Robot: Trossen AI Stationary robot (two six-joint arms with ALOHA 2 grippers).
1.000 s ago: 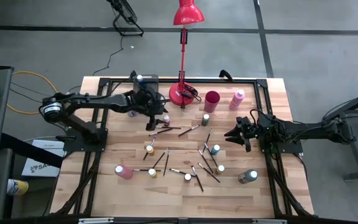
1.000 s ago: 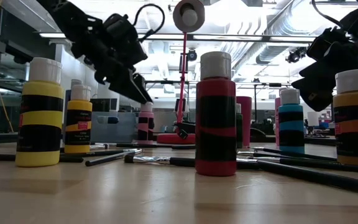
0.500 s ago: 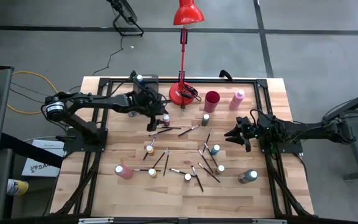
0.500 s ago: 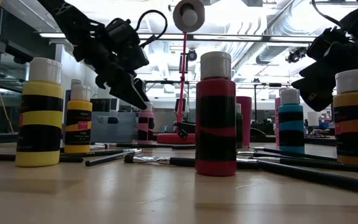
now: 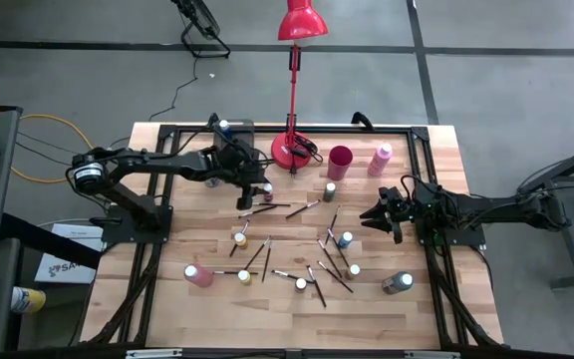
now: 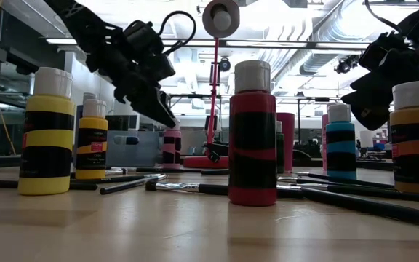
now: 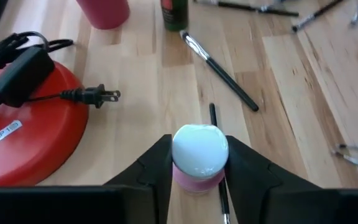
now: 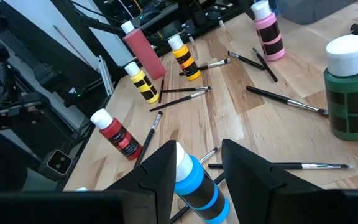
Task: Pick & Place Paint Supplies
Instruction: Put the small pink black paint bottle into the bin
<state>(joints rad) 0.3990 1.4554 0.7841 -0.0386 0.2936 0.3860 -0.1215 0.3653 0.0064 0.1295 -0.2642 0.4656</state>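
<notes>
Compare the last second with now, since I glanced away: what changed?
The left gripper came down over the pink bottle beside the lamp base, and its jaws closed in on the white cap. The right gripper stayed put, and the other supplies did too.

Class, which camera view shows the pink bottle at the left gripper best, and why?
The left wrist view: the pink bottle sits between the left gripper fingers, cap plainly seen. The high view shows it tiny; the low view shows it distant, top hidden. The right wrist view shows it upright, far off.
</notes>
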